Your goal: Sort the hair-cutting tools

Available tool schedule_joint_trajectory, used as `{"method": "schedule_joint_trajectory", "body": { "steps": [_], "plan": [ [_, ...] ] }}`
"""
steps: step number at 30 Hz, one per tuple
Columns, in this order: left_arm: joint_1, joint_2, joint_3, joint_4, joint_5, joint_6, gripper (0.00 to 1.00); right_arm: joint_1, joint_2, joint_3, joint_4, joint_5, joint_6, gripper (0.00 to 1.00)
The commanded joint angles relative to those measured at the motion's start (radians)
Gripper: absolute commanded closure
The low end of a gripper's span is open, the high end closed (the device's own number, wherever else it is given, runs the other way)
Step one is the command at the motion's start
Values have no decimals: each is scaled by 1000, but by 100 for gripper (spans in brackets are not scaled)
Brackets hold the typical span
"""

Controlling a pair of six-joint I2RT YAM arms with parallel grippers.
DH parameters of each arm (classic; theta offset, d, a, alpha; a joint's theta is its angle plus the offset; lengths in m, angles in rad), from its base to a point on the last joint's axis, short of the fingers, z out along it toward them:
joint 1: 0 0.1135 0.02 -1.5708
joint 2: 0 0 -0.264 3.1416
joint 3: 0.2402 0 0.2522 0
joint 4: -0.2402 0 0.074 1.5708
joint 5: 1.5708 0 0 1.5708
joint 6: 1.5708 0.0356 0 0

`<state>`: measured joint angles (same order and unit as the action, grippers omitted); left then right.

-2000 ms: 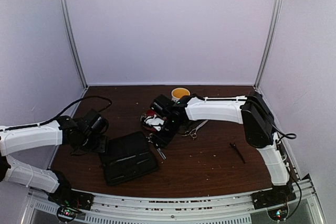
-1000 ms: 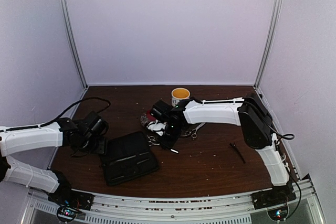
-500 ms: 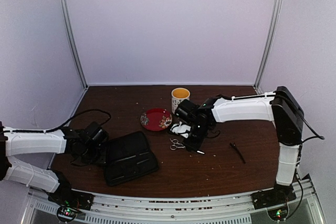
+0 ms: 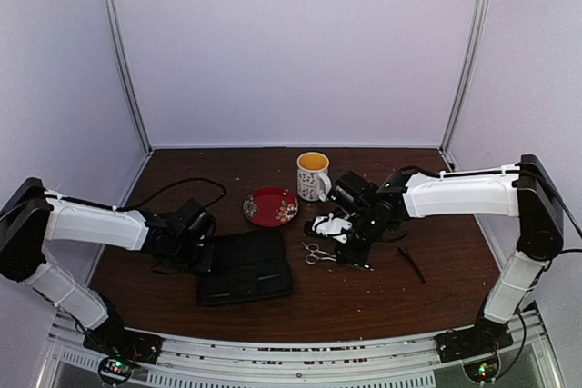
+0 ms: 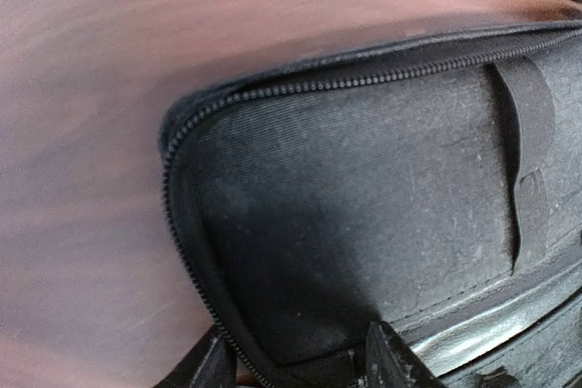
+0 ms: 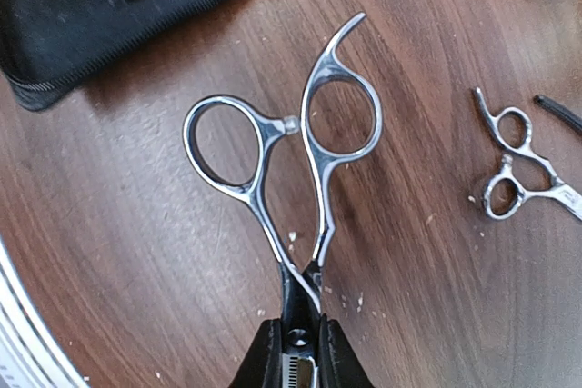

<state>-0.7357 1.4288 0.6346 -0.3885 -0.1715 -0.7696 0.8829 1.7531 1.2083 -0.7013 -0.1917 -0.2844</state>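
Scissors in grip (image 4: 316,252): top view; silver pair just right of the zip case (image 4: 245,266), rings toward the case, blade end in the right gripper (image 4: 346,256).
Right gripper: pinched onto the blades.
Black stick (image 4: 411,263): lies alone on the table (image 4: 364,302), right of the right gripper and apart from it.
Zip case: black, flat on the table; left gripper (image 4: 202,250) at its left edge.
Red saucer (image 4: 271,207): behind the case, near a mug (image 4: 313,174).
Left wrist, case: zipped corner fills the view, with an elastic strap (image 5: 527,134) across the fabric.
Left wrist, fingers (image 5: 211,365): spread, one on either side of the case's edge; cannot tell whether they press it.
Right wrist, grip: fingers closed on the blades just past the pivot, both ring handles free and pointing away toward the case.
Right wrist, second scissors (image 6: 507,161): lie flat on the table to the right, apart from the held pair.
Right wrist, thin black piece (image 6: 556,112): just beyond the second scissors, cut off by the frame edge.
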Motion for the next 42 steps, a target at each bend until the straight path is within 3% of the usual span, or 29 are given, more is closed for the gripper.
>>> {"method": "schedule_joint_trajectory", "body": {
  "steps": [1,6,10,16,24,28,42],
  "plan": [
    [-53,100,89,76,42,57,53,-7,-114,-44,35,-24,-56,100],
    [-139,141,165,74,15,81,57,-8,-171,-84,46,-50,-114,100],
    [-198,73,158,80,-29,73,59,-8,-167,-92,55,-137,-140,100],
    [-211,-200,48,28,-153,74,52,-2,-109,-40,56,-235,-148,100],
    [-214,-573,-81,47,-148,193,50,61,40,118,39,-280,-177,100],
    [-214,-666,-93,45,-139,248,49,127,125,216,14,-288,-192,100],
    [-214,-700,-29,-63,-168,336,50,241,375,493,-18,-314,-161,100]
  ]
}}
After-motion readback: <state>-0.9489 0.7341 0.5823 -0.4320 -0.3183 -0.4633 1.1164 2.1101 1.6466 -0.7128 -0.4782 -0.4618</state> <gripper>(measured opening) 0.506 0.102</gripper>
